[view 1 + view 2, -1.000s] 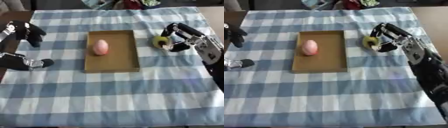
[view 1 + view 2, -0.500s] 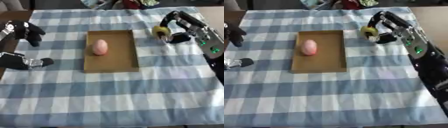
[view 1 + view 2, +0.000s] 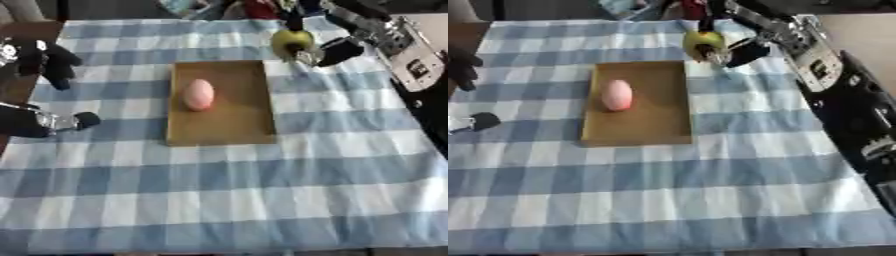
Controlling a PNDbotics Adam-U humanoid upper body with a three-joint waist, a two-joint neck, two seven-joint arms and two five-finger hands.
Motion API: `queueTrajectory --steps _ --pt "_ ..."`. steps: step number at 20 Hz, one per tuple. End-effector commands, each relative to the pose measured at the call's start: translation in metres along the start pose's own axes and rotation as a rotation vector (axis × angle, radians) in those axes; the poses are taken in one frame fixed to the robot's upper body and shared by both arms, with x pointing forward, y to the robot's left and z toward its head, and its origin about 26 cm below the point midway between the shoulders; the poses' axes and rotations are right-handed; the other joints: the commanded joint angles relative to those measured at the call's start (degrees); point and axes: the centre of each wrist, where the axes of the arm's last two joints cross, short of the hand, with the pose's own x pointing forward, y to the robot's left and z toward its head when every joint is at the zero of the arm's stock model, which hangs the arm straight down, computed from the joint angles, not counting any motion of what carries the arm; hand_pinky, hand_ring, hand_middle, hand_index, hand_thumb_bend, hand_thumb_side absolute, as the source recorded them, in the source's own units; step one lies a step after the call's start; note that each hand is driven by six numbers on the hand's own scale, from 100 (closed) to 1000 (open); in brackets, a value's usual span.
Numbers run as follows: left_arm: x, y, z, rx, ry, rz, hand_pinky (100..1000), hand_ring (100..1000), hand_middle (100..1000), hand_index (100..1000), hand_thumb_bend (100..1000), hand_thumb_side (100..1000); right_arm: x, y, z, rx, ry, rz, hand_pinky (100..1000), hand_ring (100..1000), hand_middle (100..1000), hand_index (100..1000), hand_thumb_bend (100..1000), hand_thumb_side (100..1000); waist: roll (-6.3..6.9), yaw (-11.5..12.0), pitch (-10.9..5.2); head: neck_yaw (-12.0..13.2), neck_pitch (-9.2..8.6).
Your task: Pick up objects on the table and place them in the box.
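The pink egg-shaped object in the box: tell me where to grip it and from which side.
Grip the pink egg-shaped object across its narrow middle, coming straight down from above. It lies on its side on the floor of the shallow brown cardboard box, long axis running near to far, with bare floor either side for thumb and fingers. The low walls would likely hinder a sideways approach.

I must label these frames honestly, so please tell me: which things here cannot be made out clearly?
- Yellow-green fruit: the right hand covers its right side, both views; its kind is unclear.
- Left hand: cut by the left edge in the right eye view.
- Pink object in the box: blurred; identity unclear.
- Clutter beyond the table's far edge: cropped, blurred.
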Motion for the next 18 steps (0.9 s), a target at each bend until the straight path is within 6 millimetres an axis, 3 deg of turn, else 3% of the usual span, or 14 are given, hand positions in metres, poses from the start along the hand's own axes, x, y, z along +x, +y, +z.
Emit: queueTrajectory --steps 1,8,12,13,18 --pt "0.008 0.010 -0.002 0.017 -0.028 -0.026 528 493 492 680 717 175 0.006 -0.002 -0.016 0.041 -0.050 0.016 669 676 415 489 102 179 0.07 0.2 -1.18 -0.4 0.00" --pt "0.011 0.009 -0.004 0.015 -0.040 -0.020 528 493 492 681 721 176 0.006 0.030 -0.033 0.141 -0.079 -0.011 677 688 467 549 114 220 0.23 0.3 -1.23 -0.8 -0.17" --pt "0.011 0.008 -0.005 0.011 -0.044 -0.019 528 494 493 682 721 178 0.004 0.045 -0.034 0.172 -0.070 -0.018 681 699 516 623 131 252 0.24 0.1 -1.21 -0.9 -0.28" --pt "0.011 0.008 -0.005 0.011 -0.044 -0.019 528 492 493 682 722 177 0.003 0.048 -0.033 0.180 -0.068 -0.017 681 699 522 631 188 258 0.23 0.1 -1.20 -0.9 -0.31" --pt "0.011 0.007 -0.004 0.007 -0.042 -0.016 528 491 493 683 723 177 0.000 0.059 -0.030 0.194 -0.056 0.000 681 700 530 643 214 339 0.24 -0.1 -1.23 -0.8 -0.45"
